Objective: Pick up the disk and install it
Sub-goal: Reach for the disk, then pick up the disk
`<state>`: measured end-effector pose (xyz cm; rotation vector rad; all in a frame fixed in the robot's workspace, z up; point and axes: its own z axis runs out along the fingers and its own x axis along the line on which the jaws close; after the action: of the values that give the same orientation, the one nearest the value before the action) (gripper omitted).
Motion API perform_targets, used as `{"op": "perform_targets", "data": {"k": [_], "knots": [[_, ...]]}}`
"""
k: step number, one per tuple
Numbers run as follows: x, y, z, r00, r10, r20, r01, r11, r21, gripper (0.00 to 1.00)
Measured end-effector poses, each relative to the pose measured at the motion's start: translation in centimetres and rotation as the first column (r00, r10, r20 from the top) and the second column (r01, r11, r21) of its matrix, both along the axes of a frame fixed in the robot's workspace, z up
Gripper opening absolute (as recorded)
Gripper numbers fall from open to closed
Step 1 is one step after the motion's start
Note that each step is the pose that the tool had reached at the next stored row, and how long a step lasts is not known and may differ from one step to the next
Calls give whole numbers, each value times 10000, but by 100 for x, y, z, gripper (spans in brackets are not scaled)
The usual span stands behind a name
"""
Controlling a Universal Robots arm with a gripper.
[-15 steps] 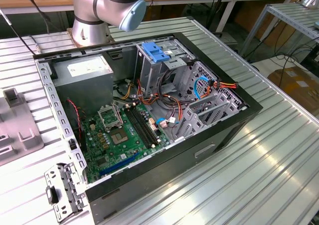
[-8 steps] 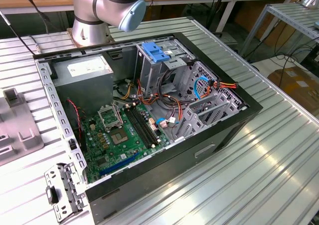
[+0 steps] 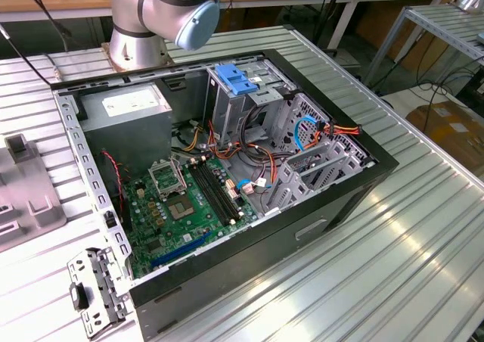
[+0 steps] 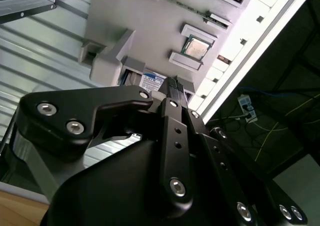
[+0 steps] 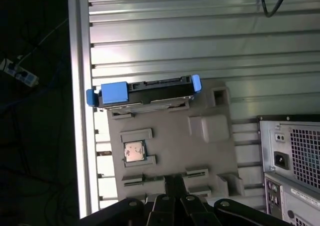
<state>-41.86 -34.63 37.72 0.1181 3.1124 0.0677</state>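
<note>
Along one edge of the grey tray (image 5: 170, 136) stands the disk (image 5: 145, 89), well apart from the pressed-together fingers (image 4: 171, 92).

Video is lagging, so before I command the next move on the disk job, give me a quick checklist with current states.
1. Disk seated in tray: ok. The disk stands on edge at one end of the grey tray.
2. Gripper empty: ok. The gripper holds nothing.
3. Jaws open for a grasp: not ok, they are shut together.
4. Gripper at the disk: not ok, the first wrist view shows a gap between them.
5. Bay in the computer case free: cannot tell, the cage under the blue latch handle hides it.
</note>
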Motion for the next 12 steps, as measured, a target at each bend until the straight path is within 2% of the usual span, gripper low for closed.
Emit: {"op": "perform_targets", "data": {"k": [2,12], "knots": [[-11,20,-6,10000,1,0,-1,10000,0,11],[-11,23,-8,10000,1,0,-1,10000,0,11]]}}
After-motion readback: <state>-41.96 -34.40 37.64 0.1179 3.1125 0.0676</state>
